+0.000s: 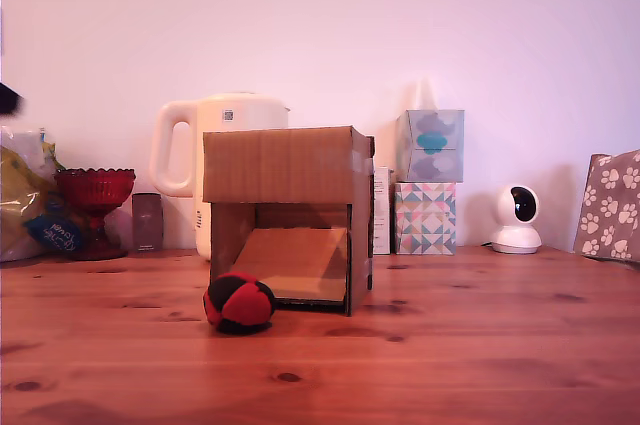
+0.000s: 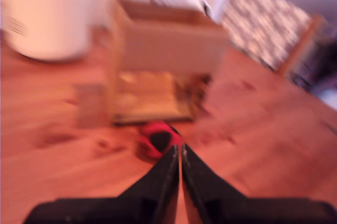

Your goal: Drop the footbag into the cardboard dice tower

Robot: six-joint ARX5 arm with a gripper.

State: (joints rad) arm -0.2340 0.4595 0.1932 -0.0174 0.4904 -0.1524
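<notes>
The red and black footbag [image 1: 240, 302] lies on the wooden table [image 1: 450, 345], a little in front of the cardboard dice tower [image 1: 288, 213] in the exterior view. The tower's front opening shows its sloped ramp [image 1: 298, 263]. The wrist view is motion-blurred. In it, my gripper [image 2: 179, 153] is shut with its black fingers pressed together and nothing between them. Its tips are well above and short of the footbag [image 2: 158, 138], with the dice tower [image 2: 166, 66] beyond. In the exterior view only a dark bit shows at the left edge, perhaps the arm [image 1: 8, 98].
A white kettle [image 1: 215, 145] stands behind the tower. A red glass bowl [image 1: 95, 207] and bags sit at the exterior view's left. Two stacked tissue boxes [image 1: 428, 183], a small white camera [image 1: 517, 219] and a paw-print bag [image 1: 610, 205] are at its right.
</notes>
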